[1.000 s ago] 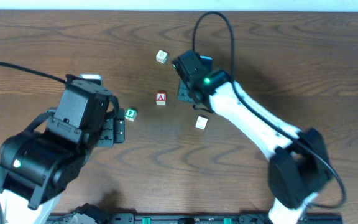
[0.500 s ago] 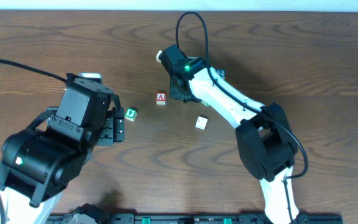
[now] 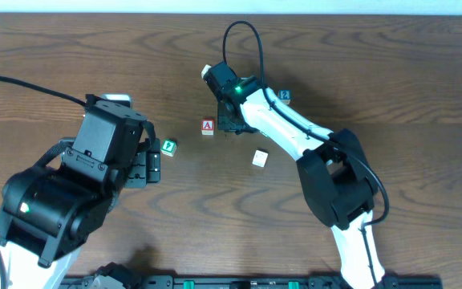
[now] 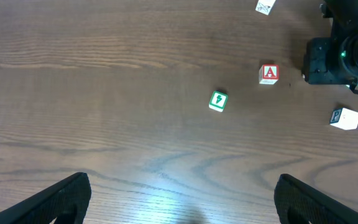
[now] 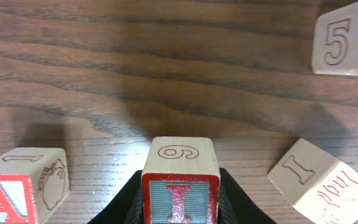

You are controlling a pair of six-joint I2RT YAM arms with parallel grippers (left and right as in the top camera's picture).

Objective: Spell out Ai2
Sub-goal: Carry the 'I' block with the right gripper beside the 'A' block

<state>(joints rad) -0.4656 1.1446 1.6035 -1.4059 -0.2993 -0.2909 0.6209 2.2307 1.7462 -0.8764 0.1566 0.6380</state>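
The right claw (image 5: 180, 208) is clamped on the I block (image 5: 180, 180), just at three o'clock of the A block (image 3: 208, 126); the left claw (image 4: 182, 200) stands wide apart, farther off

Dark wood-grain counter (image 3: 391, 64), and the red A block (image 3: 208, 126) sits mid-surface, a green block (image 3: 168, 147) left and nearer. Pale block (image 3: 259, 158) lies nearer right, blue block (image 3: 285, 95) farther right.
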